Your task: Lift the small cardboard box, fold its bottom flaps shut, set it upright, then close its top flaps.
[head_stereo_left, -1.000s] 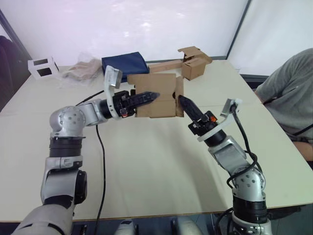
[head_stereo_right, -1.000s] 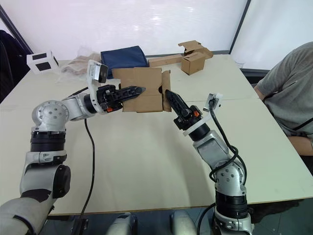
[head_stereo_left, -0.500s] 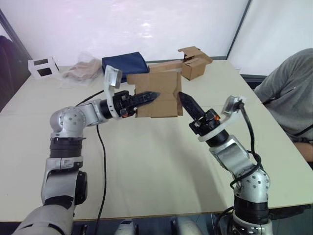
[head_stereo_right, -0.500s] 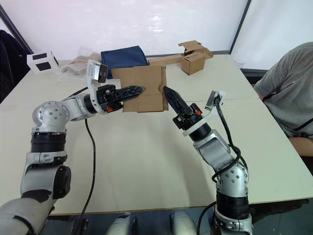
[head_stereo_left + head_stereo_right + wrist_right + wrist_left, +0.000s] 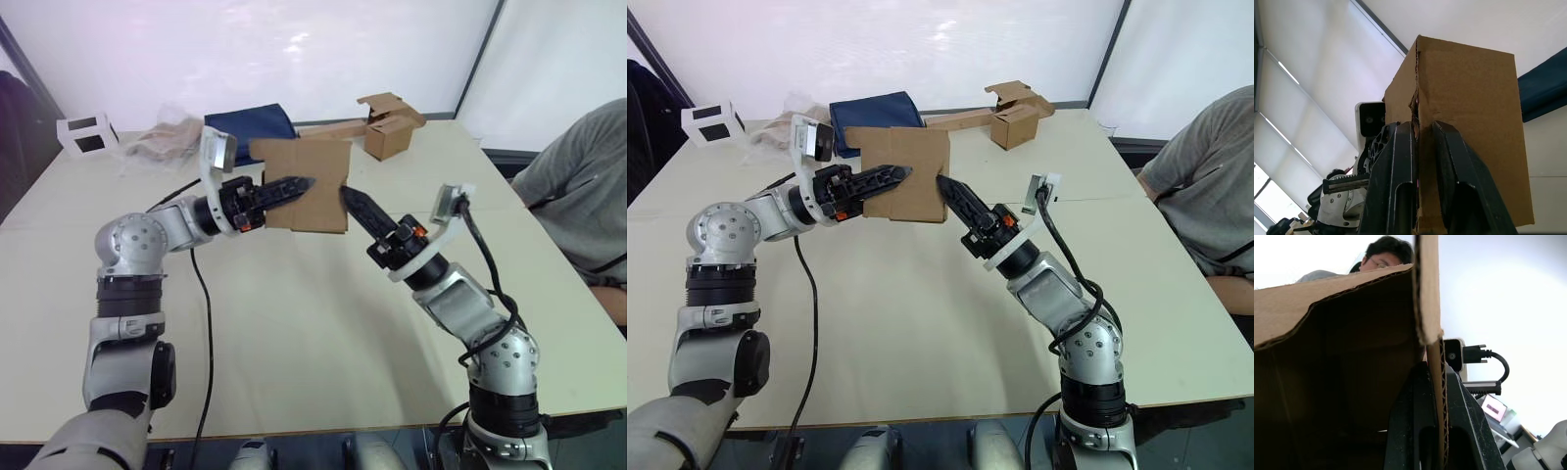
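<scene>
Both of my claws are holding one plain brown, unmarked small cardboard box (image 5: 306, 185) up above the pale table (image 5: 294, 323).

My left gripper (image 5: 893, 174) is pinching a wall of the box, its two black fingers clamped on the corrugated edge. My right gripper (image 5: 945, 186) is gripping the box's right edge, fingers closed on the cardboard. Behind, a white cube (image 5: 83, 132), a crumpled bag (image 5: 162, 137), a dark blue cloth bundle (image 5: 250, 125) and a second brown box with a long strip (image 5: 390, 127) are lying; none is showing readable writing.

beige table (image 5: 294, 323), blue cloth (image 5: 245, 125), second box (image 5: 390, 134)
</scene>
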Robot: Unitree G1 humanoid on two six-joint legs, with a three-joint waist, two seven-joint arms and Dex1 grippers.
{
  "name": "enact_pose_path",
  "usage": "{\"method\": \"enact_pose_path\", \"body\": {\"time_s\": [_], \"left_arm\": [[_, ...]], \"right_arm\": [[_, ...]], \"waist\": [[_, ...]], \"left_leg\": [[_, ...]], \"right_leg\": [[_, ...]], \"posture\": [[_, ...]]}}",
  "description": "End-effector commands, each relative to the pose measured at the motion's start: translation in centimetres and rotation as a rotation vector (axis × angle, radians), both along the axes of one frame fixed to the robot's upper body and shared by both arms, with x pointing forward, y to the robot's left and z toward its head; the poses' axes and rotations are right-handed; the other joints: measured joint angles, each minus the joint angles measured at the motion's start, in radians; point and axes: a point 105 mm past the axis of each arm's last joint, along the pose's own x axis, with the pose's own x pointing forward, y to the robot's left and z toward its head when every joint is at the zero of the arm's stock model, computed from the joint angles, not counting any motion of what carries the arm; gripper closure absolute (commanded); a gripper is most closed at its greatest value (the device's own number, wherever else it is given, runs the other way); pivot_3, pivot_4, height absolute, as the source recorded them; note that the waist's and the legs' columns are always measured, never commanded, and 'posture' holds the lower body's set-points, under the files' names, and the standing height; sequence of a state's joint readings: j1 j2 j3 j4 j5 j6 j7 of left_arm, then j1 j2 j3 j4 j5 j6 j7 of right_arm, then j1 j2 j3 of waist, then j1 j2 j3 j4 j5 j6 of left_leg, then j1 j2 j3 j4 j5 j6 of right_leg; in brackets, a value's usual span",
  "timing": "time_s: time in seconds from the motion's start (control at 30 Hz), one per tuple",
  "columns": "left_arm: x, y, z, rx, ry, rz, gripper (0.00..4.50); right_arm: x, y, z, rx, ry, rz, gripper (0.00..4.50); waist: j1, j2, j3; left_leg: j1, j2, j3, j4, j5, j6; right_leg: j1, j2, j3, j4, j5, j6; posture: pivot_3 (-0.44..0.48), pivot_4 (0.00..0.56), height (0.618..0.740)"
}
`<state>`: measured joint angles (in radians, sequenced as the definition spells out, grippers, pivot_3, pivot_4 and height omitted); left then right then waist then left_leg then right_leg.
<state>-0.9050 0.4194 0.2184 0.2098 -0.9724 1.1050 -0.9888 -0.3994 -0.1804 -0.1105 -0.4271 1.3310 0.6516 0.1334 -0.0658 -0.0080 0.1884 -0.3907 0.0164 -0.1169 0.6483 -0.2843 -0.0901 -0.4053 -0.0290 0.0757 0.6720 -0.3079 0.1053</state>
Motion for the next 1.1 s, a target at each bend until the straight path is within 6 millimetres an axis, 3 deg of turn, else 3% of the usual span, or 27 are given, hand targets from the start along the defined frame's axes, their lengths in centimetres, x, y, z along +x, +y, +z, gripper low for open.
{"method": "enact_pose_path", "body": {"time_s": [0.03,0.13,0.7,0.9,0.93,1.1], "left_arm": [[-0.7,-0.6,0.9,-0.003,-0.045,-0.024,4.50],[-0.6,-0.6,1.0,-0.013,-0.045,-0.014,4.50],[-0.4,-0.5,1.3,-0.028,-0.047,-0.002,4.50],[-0.3,-0.4,1.5,-0.034,-0.045,0.001,4.50],[-0.3,-0.4,1.5,-0.035,-0.044,0.002,4.50],[-0.2,-0.5,1.6,-0.042,-0.042,0.004,4.50]], "right_arm": [[-0.9,-1.0,1.9,0.092,-0.039,0.041,3.91],[-1.0,-1.8,1.9,0.132,-0.017,0.034,3.91],[-0.9,-2.3,0.5,0.055,0.003,-0.023,3.91],[-0.1,-3.5,0.0,0.045,0.004,-0.101,3.91],[-0.1,-3.7,0.1,0.052,0.002,-0.105,4.42],[-0.1,-3.5,-0.2,0.031,0.006,-0.108,4.46]], "waist": [[0.000,0.000,0.000],[-0.002,0.000,0.000],[-0.002,0.000,0.000],[-0.002,0.000,0.000],[-0.002,0.000,0.000],[-0.002,0.000,0.000]], "left_leg": [[0.000,0.000,0.000,0.000,0.000,0.000],[0.000,0.000,0.000,0.000,0.000,0.000],[0.000,0.000,0.000,0.000,0.000,0.000],[0.000,0.000,0.000,0.000,0.000,0.000],[0.000,0.000,0.000,0.000,0.000,0.000],[0.000,0.000,0.000,0.000,0.000,0.000]], "right_leg": [[0.000,0.000,0.000,0.000,0.000,0.000],[0.000,0.000,0.000,0.000,0.000,0.000],[0.000,0.000,0.000,0.000,0.000,0.000],[0.000,0.000,0.000,0.000,0.000,0.000],[0.000,0.000,0.000,0.000,0.000,0.000],[0.000,0.000,0.000,0.000,0.000,0.000]], "posture": [[0.000,0.150,0.740],[0.000,0.150,0.740],[0.000,0.150,0.740],[0.000,0.150,0.740],[0.000,0.150,0.740],[0.000,0.150,0.740]]}}
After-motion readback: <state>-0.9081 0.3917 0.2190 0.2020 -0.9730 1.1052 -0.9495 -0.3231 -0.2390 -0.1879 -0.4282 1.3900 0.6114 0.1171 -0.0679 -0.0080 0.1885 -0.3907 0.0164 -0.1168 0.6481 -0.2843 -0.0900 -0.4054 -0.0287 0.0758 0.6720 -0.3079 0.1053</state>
